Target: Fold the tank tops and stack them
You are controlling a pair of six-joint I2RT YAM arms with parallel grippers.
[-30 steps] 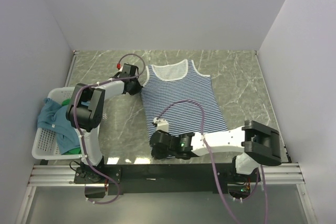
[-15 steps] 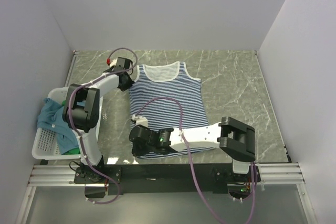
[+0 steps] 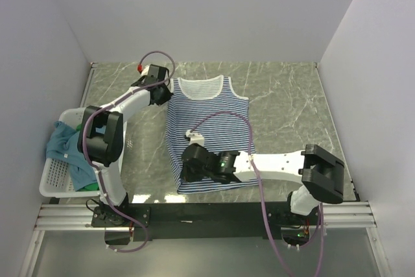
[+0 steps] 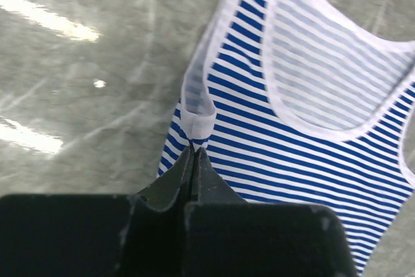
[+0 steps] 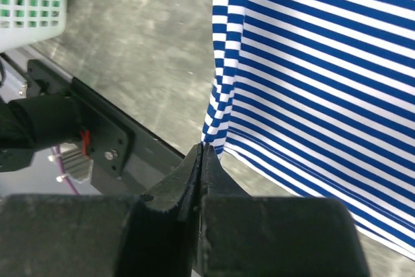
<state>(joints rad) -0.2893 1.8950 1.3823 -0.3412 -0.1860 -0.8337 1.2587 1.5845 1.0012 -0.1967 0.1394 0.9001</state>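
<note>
Now the striped top is dragged straighter, left gripper pinching its strap, right gripper its hem, so folding comes next.

Grey marbled tabletop, centre; plain white walls, top and both sides; black rail, bottom edge.

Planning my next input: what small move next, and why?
Probably lift both and fold that edge rightward over the striped tank top: the left gripper pinches a shoulder strap, the right gripper the hem corner on the same side.
</note>
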